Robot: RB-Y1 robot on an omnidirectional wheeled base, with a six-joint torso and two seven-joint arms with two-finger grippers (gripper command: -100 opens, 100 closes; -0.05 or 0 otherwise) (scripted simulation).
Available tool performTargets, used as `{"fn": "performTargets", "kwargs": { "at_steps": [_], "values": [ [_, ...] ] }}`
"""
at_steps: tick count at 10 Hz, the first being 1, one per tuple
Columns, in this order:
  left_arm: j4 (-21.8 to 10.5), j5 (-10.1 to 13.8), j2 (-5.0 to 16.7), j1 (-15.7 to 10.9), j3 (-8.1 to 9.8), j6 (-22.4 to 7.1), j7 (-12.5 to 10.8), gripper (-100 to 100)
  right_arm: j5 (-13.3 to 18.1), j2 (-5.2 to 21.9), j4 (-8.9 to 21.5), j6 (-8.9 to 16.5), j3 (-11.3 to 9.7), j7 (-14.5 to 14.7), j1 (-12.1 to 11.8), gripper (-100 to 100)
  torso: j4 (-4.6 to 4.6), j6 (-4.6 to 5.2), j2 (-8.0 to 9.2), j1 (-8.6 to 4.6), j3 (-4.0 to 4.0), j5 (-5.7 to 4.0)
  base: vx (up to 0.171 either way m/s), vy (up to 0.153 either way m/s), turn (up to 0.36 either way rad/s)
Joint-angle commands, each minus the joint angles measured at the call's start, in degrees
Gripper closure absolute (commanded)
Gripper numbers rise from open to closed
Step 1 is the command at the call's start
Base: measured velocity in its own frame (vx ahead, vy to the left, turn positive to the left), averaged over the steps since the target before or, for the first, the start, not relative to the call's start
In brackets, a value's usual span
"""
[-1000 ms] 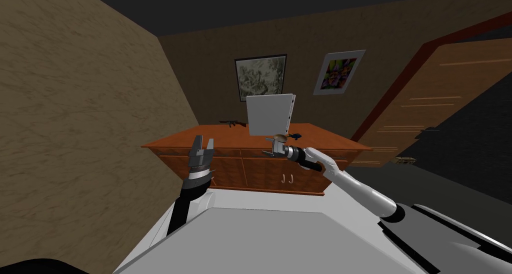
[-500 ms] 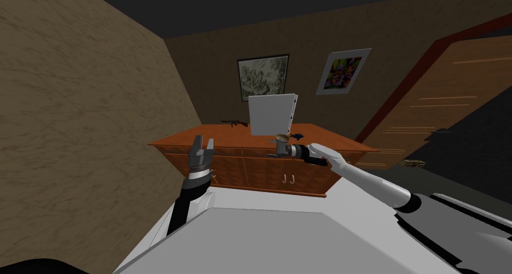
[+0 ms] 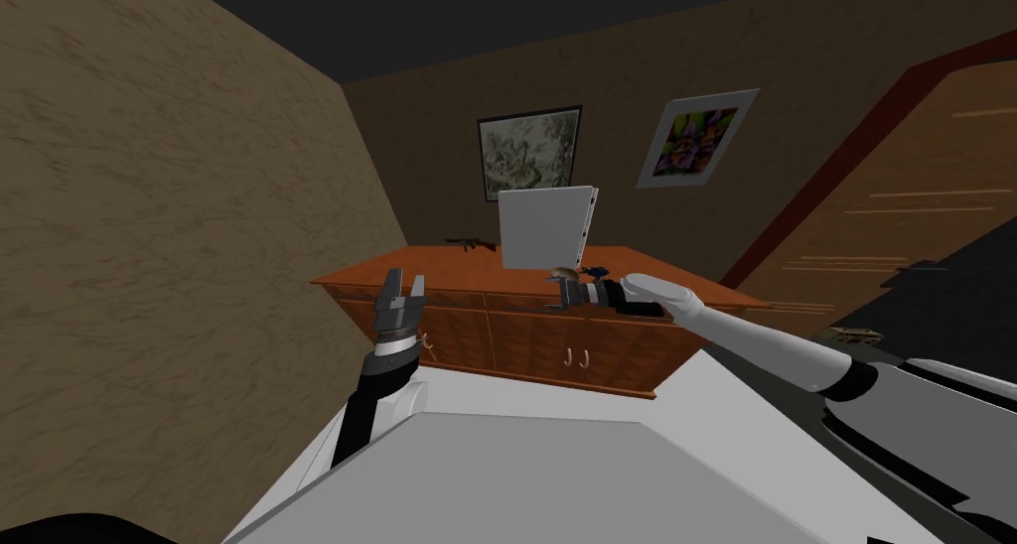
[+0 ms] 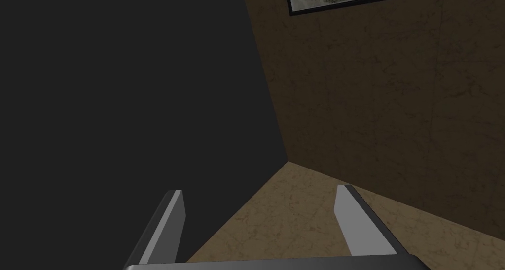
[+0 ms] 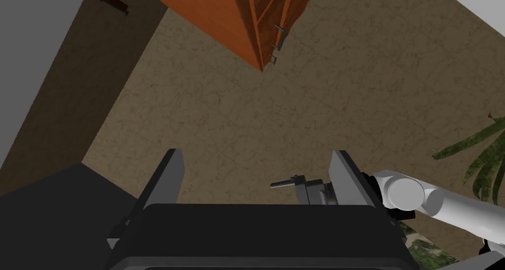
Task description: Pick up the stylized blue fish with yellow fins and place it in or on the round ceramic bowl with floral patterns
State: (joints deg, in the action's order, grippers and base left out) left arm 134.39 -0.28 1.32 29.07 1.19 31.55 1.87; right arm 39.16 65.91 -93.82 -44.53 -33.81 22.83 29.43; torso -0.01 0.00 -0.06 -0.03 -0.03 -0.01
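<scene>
Orange-brown sideboard (image 3: 467, 270) carries the small blue fish (image 3: 596, 269), lying just beside the brownish bowl (image 3: 562, 272) and in front of an upright white panel (image 3: 541, 225). The right gripper (image 3: 549, 293), fingers spread and empty, hangs near the bowl and points sideways. It would do well to turn toward the fish and straddle its body before closing. The left gripper (image 3: 405, 282) is raised at the near end, also spread wide
</scene>
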Motion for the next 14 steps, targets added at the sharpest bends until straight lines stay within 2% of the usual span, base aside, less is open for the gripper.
{"fn": "performTargets", "kwargs": {
  "at_steps": [1,2,3,4,5,6,7,8,9,10,11,12,13,14],
  "values": [
    [0.0,0.0,0.0,0.0,0.0,0.0,0.0,0,0.7,2.9,0.8,-0.2,-0.7,0.5,0.6,-100,0.0,0.0,0.0,0.0,0.0,0.0,0.008,-0.007,0.056],
    [0.0,0.0,0.0,0.0,0.0,0.0,0.0,0,2.3,4.9,2.7,-0.6,-2.3,1.1,2.2,-100,0.0,0.04,0.01,-0.01,0.01,-0.01,0.012,-0.008,0.084],
    [0.0,0.0,0.0,0.0,0.0,0.0,0.0,0,2.3,6.5,2.7,-0.6,-2.3,1.1,2.2,-100,0.0,0.01,-0.01,-0.02,-0.01,-0.01,0.013,-0.01,0.064],
    [0.0,0.0,0.0,0.0,0.0,0.0,0.0,0,3.8,8.1,4.6,-1.0,-3.9,1.6,3.7,-100,-0.01,0.03,-0.01,-0.03,-0.01,-0.02,0.017,-0.015,0.111],
    [0.0,0.0,0.0,0.0,0.0,0.0,0.0,0,3.8,9.9,4.6,-1.0,-3.9,1.6,3.7,-100,-0.01,0.01,-0.03,-0.04,-0.02,-0.01,0.016,-0.014,0.078],
    [0.0,0.0,0.0,0.0,0.0,0.0,0.0,0,5.2,11.4,6.4,-1.3,-5.4,2.1,4.9,-100,-0.01,0.03,-0.03,-0.04,-0.02,-0.02,0.021,-0.014,0.119],
    [0.0,0.0,0.0,0.0,0.0,0.0,0.0,0,5.2,13.2,6.4,-1.3,-5.4,2.1,4.9,-100,-0.01,0.01,-0.05,-0.03,-0.03,-0.01,0.019,-0.014,0.07],
    [0.0,0.0,0.0,0.0,0.0,0.0,0.0,0,6.5,14.8,8.1,-1.6,-6.9,2.4,6.1,-100,-0.01,0.04,-0.03,-0.04,-0.02,-0.03,0.025,-0.014,0.132],
    [0.0,0.0,0.0,0.0,0.0,0.0,0.0,0,6.5,16.4,8.1,-1.6,-6.9,2.4,6.1,-100,-0.01,0.01,-0.05,-0.04,-0.03,-0.02,0.023,-0.019,0.069],
    [0.0,0.0,0.0,0.0,0.0,0.0,0.0,0,7.8,18.4,9.7,-1.9,-8.3,2.8,7.0,-100,-0.01,0.03,-0.05,-0.05,-0.03,-0.02,0.024,-0.024,0.141],
    [0.0,0.0,0.0,0.0,0.0,0.0,0.0,0,7.8,19.5,9.7,-1.9,-8.3,2.8,7.0,-100,-0.02,0.01,-0.06,-0.07,-0.04,-0.03,0.021,-0.024,0.074],
    [0.0,0.0,0.0,0.0,0.01,0.0,0.0,0,8.9,21.1,11.3,-2.1,-9.7,3.1,7.7,-100,-0.02,0.04,-0.05,-0.07,-0.03,-0.04,0.023,-0.019,0.136],
    [0.0,0.0,0.0,0.0,0.0,0.0,0.0,0,8.9,22.4,11.3,-2.1,-9.7,3.1,7.7,-100,-0.01,0.01,-0.05,-0.06,-0.03,-0.02,0.026,-0.024,0.078],
    [0.0,0.0,0.0,0.0,0.01,0.0,0.0,0,9.9,24.7,12.7,-2.4,-11.0,3.3,8.3,-100,-0.02,0.04,-0.05,-0.06,-0.03,-0.03,0.039,-0.033,0.155]
  ]
}}
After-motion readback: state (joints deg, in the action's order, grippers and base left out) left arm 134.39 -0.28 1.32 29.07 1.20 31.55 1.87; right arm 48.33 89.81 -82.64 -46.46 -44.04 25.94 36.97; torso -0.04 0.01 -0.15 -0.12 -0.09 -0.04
